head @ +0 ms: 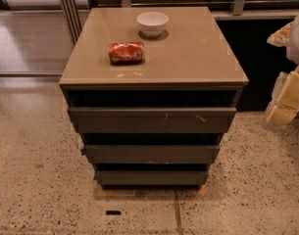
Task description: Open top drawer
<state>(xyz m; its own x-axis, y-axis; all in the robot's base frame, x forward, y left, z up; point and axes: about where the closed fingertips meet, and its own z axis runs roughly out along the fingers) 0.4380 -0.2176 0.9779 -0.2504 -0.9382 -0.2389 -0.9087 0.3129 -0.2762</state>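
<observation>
The top drawer (pixel 151 120) is the widest of three dark grey handleless fronts in a small cabinet, with small pale scuffs right of centre. It sits pushed in, with a dark gap above it under the tan cabinet top (pixel 198 58). My gripper (pixel 286 102) is a pale yellow and white shape at the right edge of the camera view. It hangs beside the cabinet above the drawer's height, well apart from the drawer front and holding nothing that shows.
A white bowl (pixel 152 22) and a crushed red can (pixel 125 52) lie on the cabinet top. Two narrower drawers, the middle drawer (pixel 151 153) and the bottom drawer (pixel 151 177), sit below. Speckled floor (pixel 41 180) surrounds the cabinet; a railing and a dark wall stand behind it.
</observation>
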